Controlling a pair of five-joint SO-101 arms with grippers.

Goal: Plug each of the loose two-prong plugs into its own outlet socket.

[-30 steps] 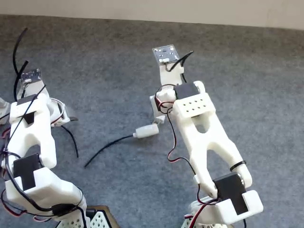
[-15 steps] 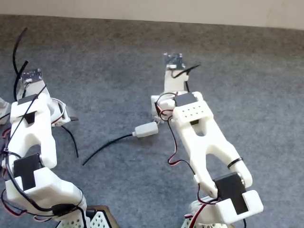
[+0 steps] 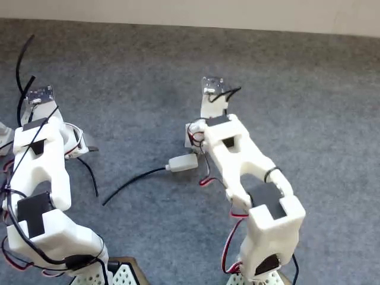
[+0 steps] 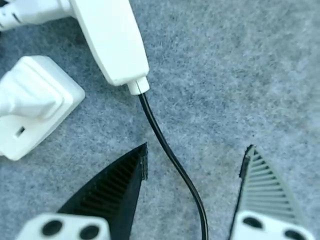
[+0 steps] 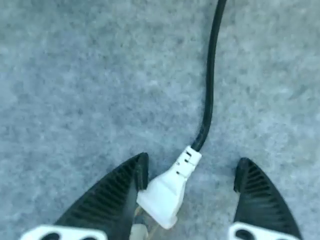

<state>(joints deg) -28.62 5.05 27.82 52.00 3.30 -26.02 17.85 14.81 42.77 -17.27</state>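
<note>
Right gripper [image 5: 193, 160]: jaws wide and holding nothing, astride the small white plug [image 5: 162, 195], which lies on the grey mat [image 3: 309, 89] just beside one finger.
Left gripper [image 4: 196, 148]: jaws wide and empty, straddling the black cord [image 4: 170, 155] of a long white outlet socket; a blocky white piece [image 4: 30, 102] lies beside it.
Risk, right: we judge the plug sits off-centre, so closing may spin it instead of seating it.
Risk, left: closing here would pinch cord, not socket, leaving it hard to aim.

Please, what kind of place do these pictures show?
Probably a robotics test bench: a grey carpet-like surface, a white left arm and right arm with exposed wiring, and a loose white plug on a black cable.
</note>
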